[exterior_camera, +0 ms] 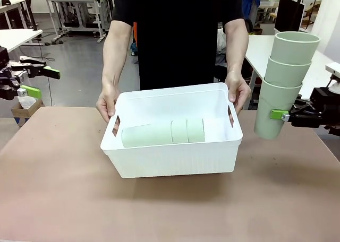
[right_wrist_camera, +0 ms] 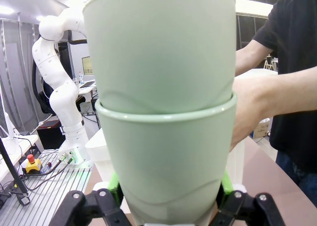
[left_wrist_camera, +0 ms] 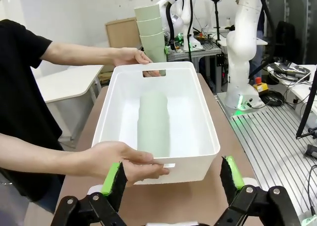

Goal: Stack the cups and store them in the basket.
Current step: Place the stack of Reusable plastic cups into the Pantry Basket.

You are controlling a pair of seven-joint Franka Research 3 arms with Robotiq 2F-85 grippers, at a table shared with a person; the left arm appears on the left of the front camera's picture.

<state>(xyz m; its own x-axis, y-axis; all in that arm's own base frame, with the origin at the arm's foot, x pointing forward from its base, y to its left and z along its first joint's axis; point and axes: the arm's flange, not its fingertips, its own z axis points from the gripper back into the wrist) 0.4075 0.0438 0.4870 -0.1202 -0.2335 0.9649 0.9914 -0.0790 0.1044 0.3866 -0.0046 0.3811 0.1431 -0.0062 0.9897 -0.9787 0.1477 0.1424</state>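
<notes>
The right gripper, a black two-finger tool with green pads, comes in from the right edge of the front view. It is clamped on the lowest cup of a nested stack of three tall pale mint-green plastic tumblers. The stack is held clear of the table, open rims up and leaning slightly toward the upper right. In the right wrist view the right gripper has a finger on each side of the held stack, whose pale walls cover most of the frame.

The left gripper hangs at the far left edge of the front view with its fingers spread and nothing between them. In the left wrist view its two green-padded fingers rise wide apart from the bottom edge.

At the centre of the front view a white rectangular plastic basket with slot handles is held just above the brown table. Inside it a second stack of three mint-green tumblers lies on its side along the floor, rims toward picture right. The left wrist view looks down the basket lengthwise at this lying stack, with the held stack beyond the far end.

A person in a black shirt stands behind the basket. One hand grips its left short end and the other hand its right short end, just beside the held stack.
</notes>
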